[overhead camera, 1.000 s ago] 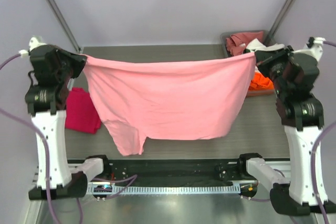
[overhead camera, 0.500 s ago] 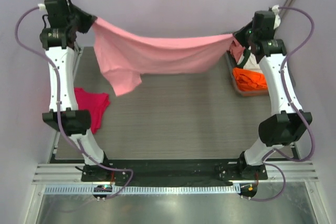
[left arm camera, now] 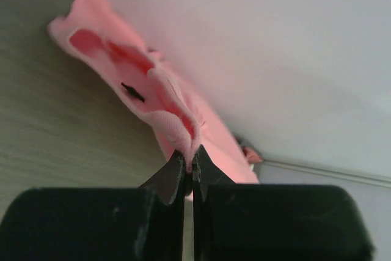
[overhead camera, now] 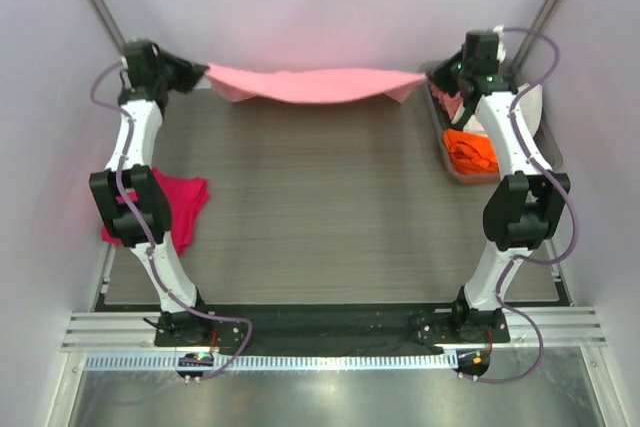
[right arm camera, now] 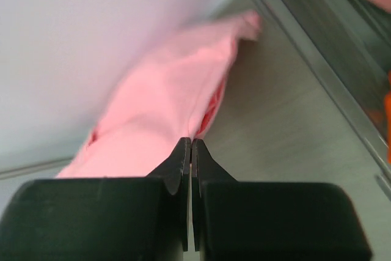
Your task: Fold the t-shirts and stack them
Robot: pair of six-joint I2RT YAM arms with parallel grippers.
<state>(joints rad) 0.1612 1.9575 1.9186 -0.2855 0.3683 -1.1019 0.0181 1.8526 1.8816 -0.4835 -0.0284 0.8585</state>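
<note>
two ends of the light pink t-shirt (overhead camera: 315, 84): we clamp one in the left tool (left arm camera: 190, 157), one in the right tool (right arm camera: 191, 145).

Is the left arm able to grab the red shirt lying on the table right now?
Probably not yet. The left hand is shut on the pink shirt at the far edge. The red shirt lies uncovered beside that arm, so after letting go it looks reachable.

Five shirts: pink shirt (overhead camera: 315, 84), magenta shirt (overhead camera: 175, 202) at nine o'clock, orange shirt, white shirt and rose shirt (overhead camera: 443, 99) at two o'clock. Two arms (overhead camera: 128, 142) (overhead camera: 508, 142), one tray (overhead camera: 458, 178).
</note>
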